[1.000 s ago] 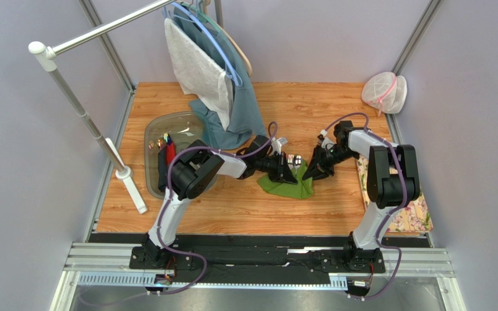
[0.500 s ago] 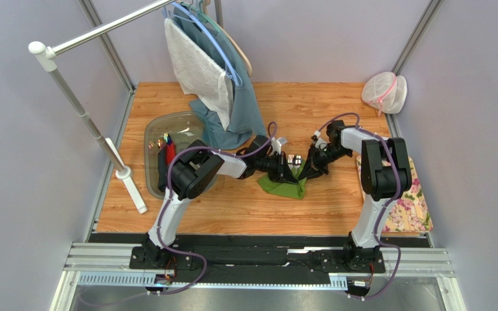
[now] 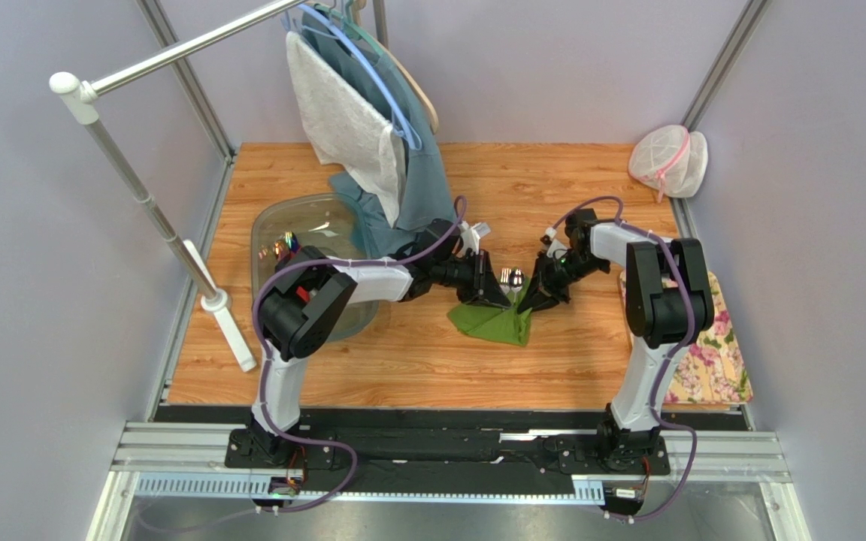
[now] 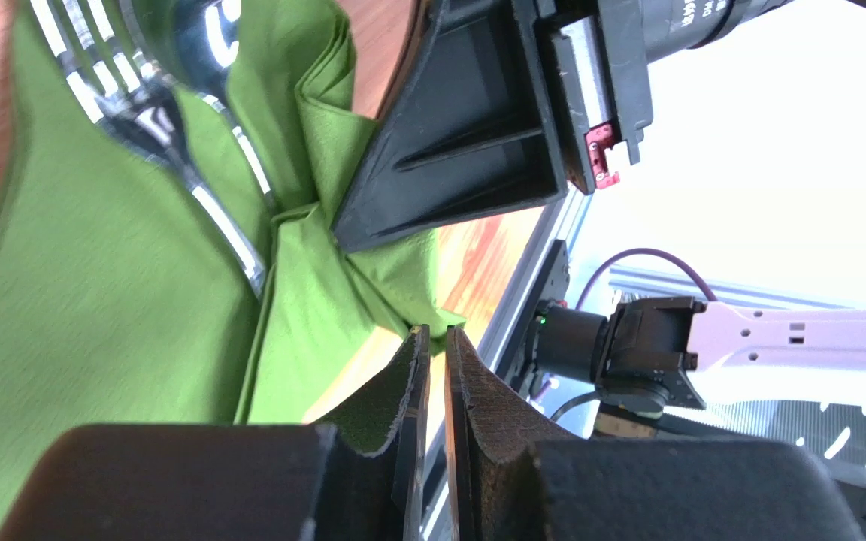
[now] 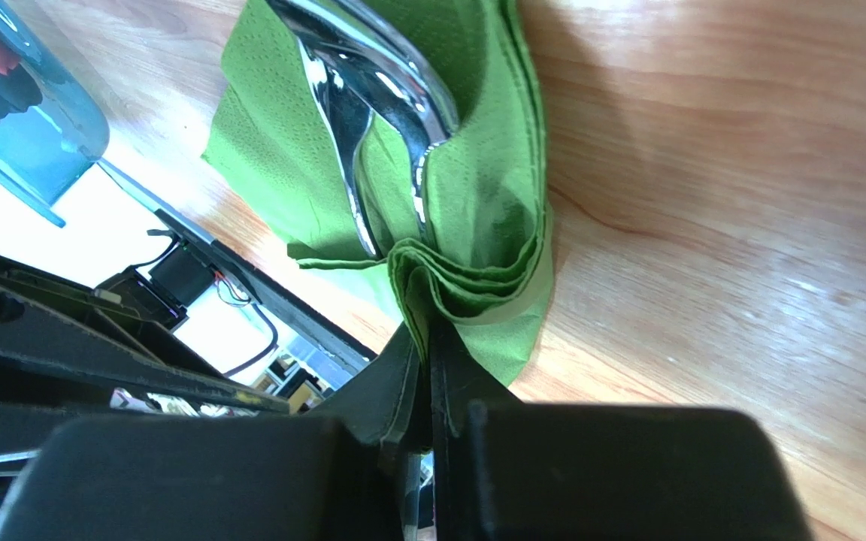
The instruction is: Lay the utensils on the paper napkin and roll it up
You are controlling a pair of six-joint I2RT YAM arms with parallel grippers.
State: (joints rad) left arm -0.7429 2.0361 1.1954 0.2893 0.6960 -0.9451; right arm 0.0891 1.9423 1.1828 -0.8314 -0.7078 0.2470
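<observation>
Green napkin [image 3: 494, 321] one; fork [image 4: 153, 133] one; spoon [image 4: 195, 40] one.

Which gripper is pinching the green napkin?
The right gripper: a folded edge of the paper napkin sits between its fingers. The left gripper shows an empty slit.

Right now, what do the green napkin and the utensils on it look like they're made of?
The paper napkin: thin matte paper, it seems, given its fine dimpled texture and soft stacked folds. The utensils: likely polished metal, since the mirror-bright surfaces throw sharp reflections.
</observation>
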